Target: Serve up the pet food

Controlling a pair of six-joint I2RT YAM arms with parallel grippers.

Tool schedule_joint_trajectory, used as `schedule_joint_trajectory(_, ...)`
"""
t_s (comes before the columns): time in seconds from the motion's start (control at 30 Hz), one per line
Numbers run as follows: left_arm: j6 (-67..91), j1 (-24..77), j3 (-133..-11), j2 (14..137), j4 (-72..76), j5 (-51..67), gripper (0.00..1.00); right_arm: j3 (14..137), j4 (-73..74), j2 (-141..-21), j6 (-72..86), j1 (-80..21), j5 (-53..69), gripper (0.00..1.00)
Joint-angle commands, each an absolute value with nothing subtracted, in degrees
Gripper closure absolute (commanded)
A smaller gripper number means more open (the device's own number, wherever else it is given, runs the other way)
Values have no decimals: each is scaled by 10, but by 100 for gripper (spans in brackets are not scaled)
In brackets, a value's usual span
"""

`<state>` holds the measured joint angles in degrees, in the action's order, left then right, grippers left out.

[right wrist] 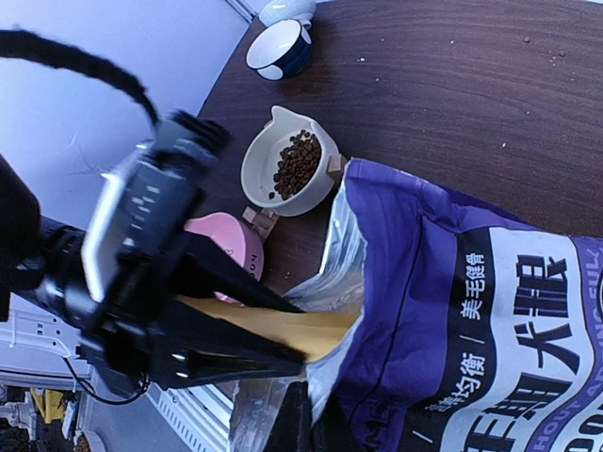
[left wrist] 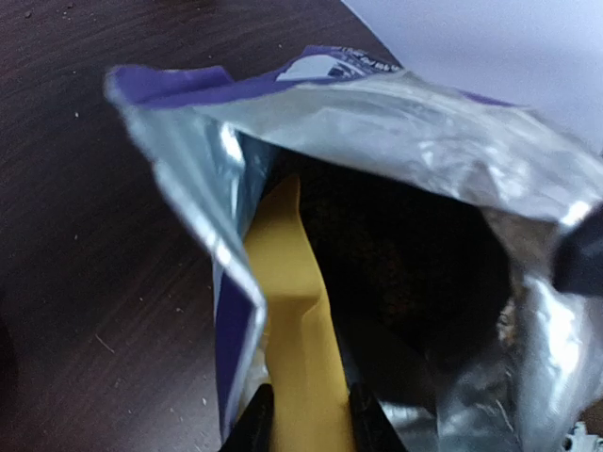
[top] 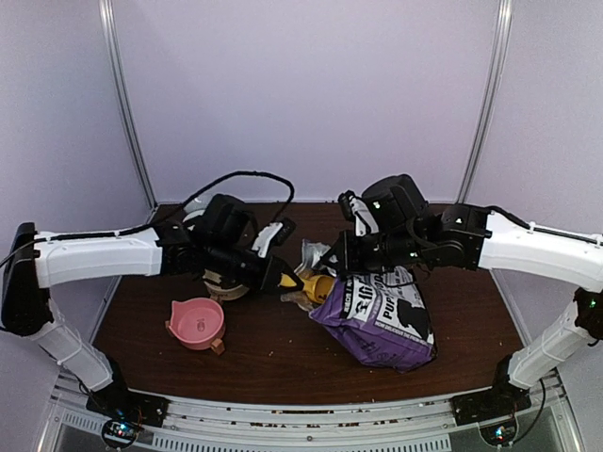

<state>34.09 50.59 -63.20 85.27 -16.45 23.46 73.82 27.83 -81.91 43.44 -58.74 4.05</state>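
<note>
The pet food (right wrist: 299, 162) shows as a small heap of brown kibble in a white bowl (right wrist: 267, 162). The purple-and-white bag (top: 382, 318) lies on the table with its foil mouth (left wrist: 396, 122) held open. My left gripper (top: 283, 278) is shut on the handle of a yellow scoop (left wrist: 292, 311), which reaches into the bag's dark inside, so any kibble there is hidden. In the right wrist view the scoop (right wrist: 283, 330) enters the bag (right wrist: 452, 311). My right gripper (right wrist: 316, 419) is shut on the bag's rim near the mouth; it also shows in the top view (top: 341, 256).
An empty pink bowl (top: 198, 323) sits at the front left, next to the white bowl (top: 224, 285) under my left arm. A blue-and-white bowl (right wrist: 279, 47) stands at the table's back. The table's (top: 283, 358) front edge is near.
</note>
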Motion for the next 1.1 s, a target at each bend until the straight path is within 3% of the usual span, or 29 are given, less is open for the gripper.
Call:
schedule_joint_trajectory(0.0,241,540,-686,920,-114,92,100,767,228,-819,431,-597,43,100)
schedule_joint_trajectory(0.3,167,578,-693,976,23,-99,100,772,223,-826,431,-597,51,100)
schedule_joint_trajectory(0.43,156,581,-732,1013,-32,-110,100,772,223,-829,430,-596,53,100)
schedule_joint_trajectory(0.83,57,598,-726,1039,-168,169,100,768,231,-823,426,-587,54,100)
schedule_joint_trajectory(1.07,34,612,-721,1038,-220,272,100,755,235,-810,426,-577,52,100)
